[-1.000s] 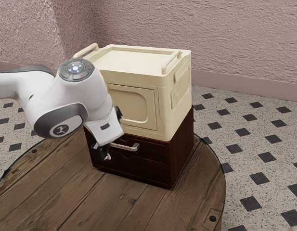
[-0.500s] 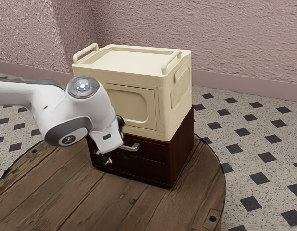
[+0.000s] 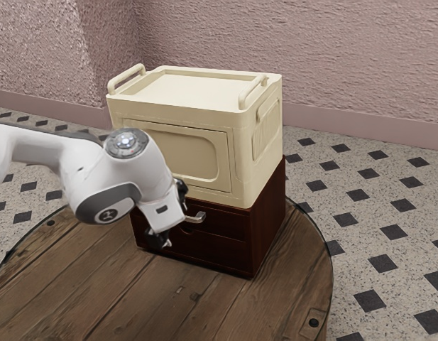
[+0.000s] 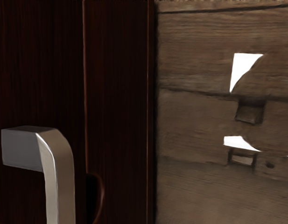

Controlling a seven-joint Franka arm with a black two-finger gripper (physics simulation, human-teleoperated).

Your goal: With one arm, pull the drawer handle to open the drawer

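- The hand [image 3: 175, 217] is at the drawer front with its fingers [image 3: 158, 238] spread, one high and one low; whether the bar lies between them I cannot tell.
- The handle [image 3: 197, 217] is on the upper drawer [image 3: 229, 224], one end emerging beside the hand; the drawer looks shut, so the step is likely lining up for the grasp.
- Best to centre the spread across the bar — one finger over, one under — then ease in square, short of pressing the front.
- Close firmly before any pull, then draw straight out, level; a twist or upward drag could slip off or bind the drawer.
- The handle is smooth, silvery metal, flat-faced, with a rounded bend into a squared post; flat faces should suit the grip.
- The cabinet [image 3: 268, 220] is dark reddish wood, finely grained, with a curved notch [image 4: 92, 196] near the handle.
- Above sits a cream box [image 3: 176, 92], soft-cornered, with looped rails; the surface [image 3: 98, 284] is round, brown, planked wood.
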